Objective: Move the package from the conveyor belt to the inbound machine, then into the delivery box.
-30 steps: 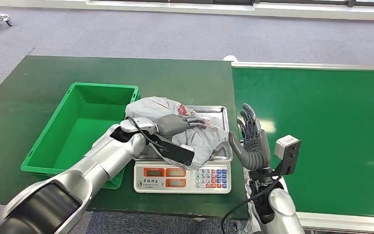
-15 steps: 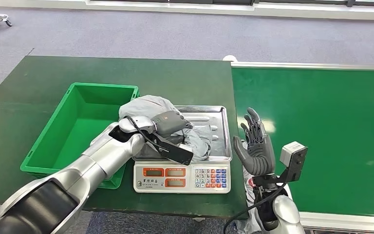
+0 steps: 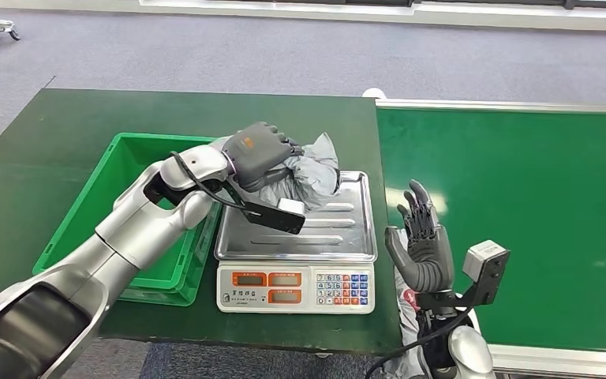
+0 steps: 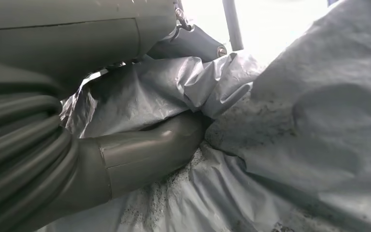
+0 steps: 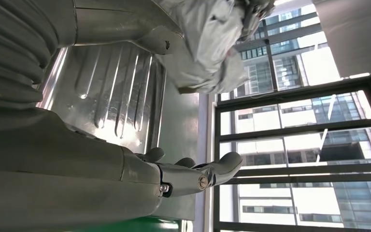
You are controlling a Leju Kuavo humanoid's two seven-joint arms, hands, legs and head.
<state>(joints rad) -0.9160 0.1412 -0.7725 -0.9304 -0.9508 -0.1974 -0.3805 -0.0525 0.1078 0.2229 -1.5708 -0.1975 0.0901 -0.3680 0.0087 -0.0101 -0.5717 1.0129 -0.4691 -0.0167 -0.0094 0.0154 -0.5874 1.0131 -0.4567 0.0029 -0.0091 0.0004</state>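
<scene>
A: Noting progress first. Left hand (image 3: 259, 150) grips the package (image 3: 309, 170), fingers wrapped into the bag, holding it above the far-left corner of the scale tray (image 3: 339, 233). Whether its lowest fold touches the tray, cannot tell.

B: So the conveyor leg and the weighing stop look done?

A: That's my reading. Package is off the conveyor belt (image 3: 521, 205) and lifted from the inbound machine (image 3: 296, 286). What's left: carry it leftward and release it into the delivery box (image 3: 130, 201), which sits just beside the scale on the worktop (image 3: 71, 118).

B: Right hand?

A: Right hand (image 3: 420, 245) is upright near the tray's right edge, fingers spread, holding nothing.

B: Materials?

A: Package is a soft grey plastic mailer, heavily crumpled, bunched where the fingers bite; wrist view shows matte, creased film (image 4: 319, 111). Tray is shiny stamped steel with raised ribs (image 5: 116, 92). Scale body is white with orange displays and a coloured keypad. Box is rigid green plastic, rectangular, sloped walls. Belt is smooth green with a pale metal frame.
</scene>
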